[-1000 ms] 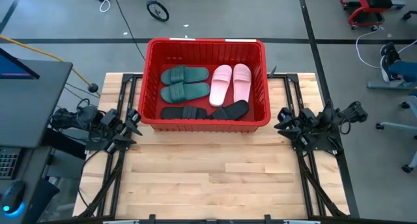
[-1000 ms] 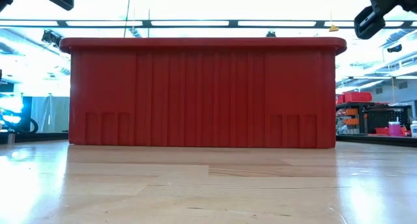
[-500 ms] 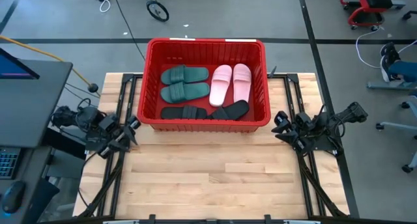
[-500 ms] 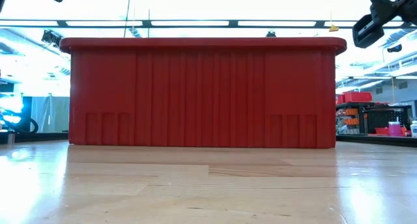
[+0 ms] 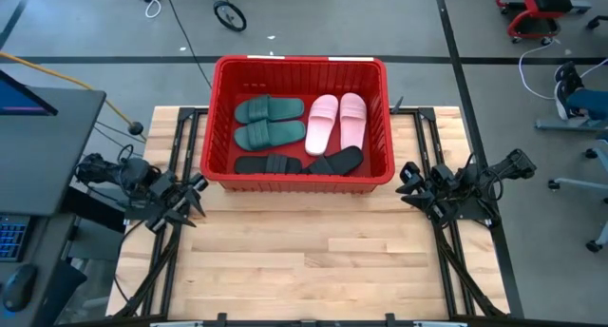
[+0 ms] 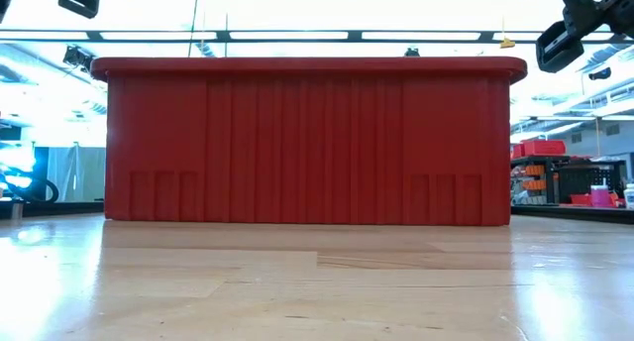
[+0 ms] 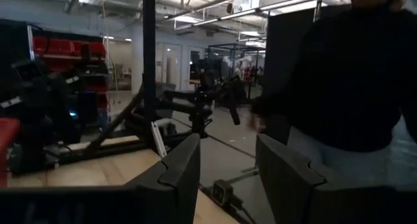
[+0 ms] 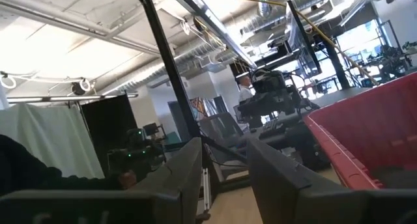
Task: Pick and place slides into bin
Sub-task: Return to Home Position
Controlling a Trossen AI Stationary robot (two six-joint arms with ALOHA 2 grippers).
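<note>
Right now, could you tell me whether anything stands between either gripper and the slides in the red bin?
Only the bin itself: its walls separate the slides, all lying inside and uncovered from above, from the left gripper and right gripper, which hang open and empty off its near corners.

The left arm (image 5: 123, 180) and right arm (image 5: 475, 184) are held up, wrists aimed inward toward each other. The left gripper (image 5: 194, 200) holds its 2 fingers (image 7: 181, 173) apart, empty. The right gripper (image 5: 407, 182) shows 2 fingers (image 8: 184, 173) parted, empty too.
</note>
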